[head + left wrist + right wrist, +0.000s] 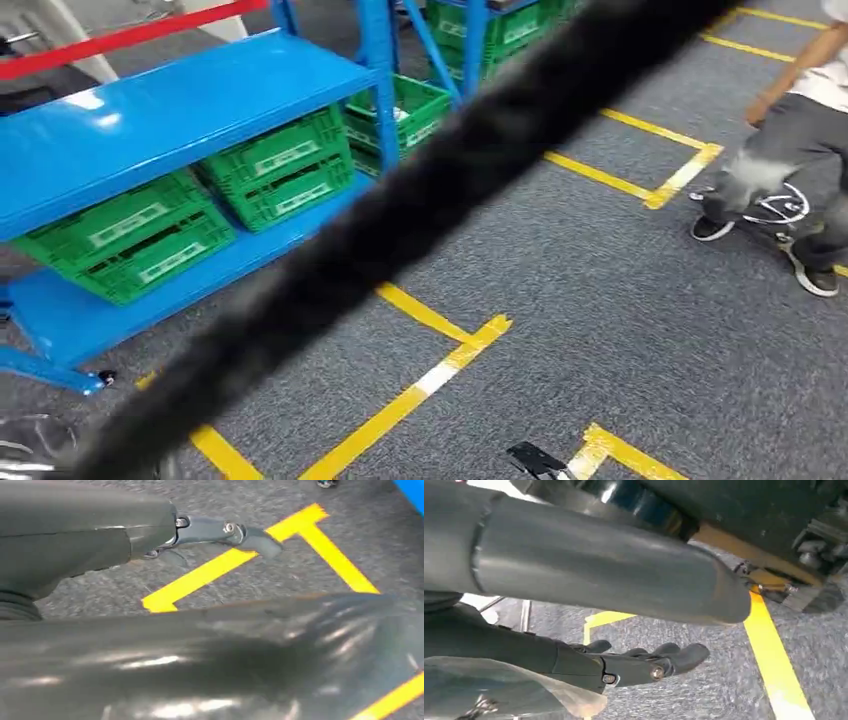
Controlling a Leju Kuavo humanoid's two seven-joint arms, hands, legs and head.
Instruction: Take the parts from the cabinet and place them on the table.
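My left hand hangs at my side over the grey carpet. Its fingers are stretched out and apart, with nothing in them. That fits walking rather than reaching: there is nothing to hold, and a loose arm keeps clear of the shelving.

My right hand also hangs low, fingers lying long and close together, only slightly curled. A piece of translucent plastic sits against the palm side. It may be a bagged part pinned there, but the view is too close and too turned for me to be sure. I cannot tell whether that hand holds anything.

The blue cabinet stands ahead and to my left. Green crates are lined up along the front edge of its lower shelf, their tops close under the upper shelf. I take it the parts are in those crates. One crate near the cabinet's far corner post has something pale in it, too small to name.

A blurred black band crosses my head view from corner to corner, very near the lens. Yellow tape marks bays on the floor, and a person stands well off to my right.

My judgement is that I am between cabinet and table, and the fetching is not finished. I would watch my feet by the cabinet's caster.
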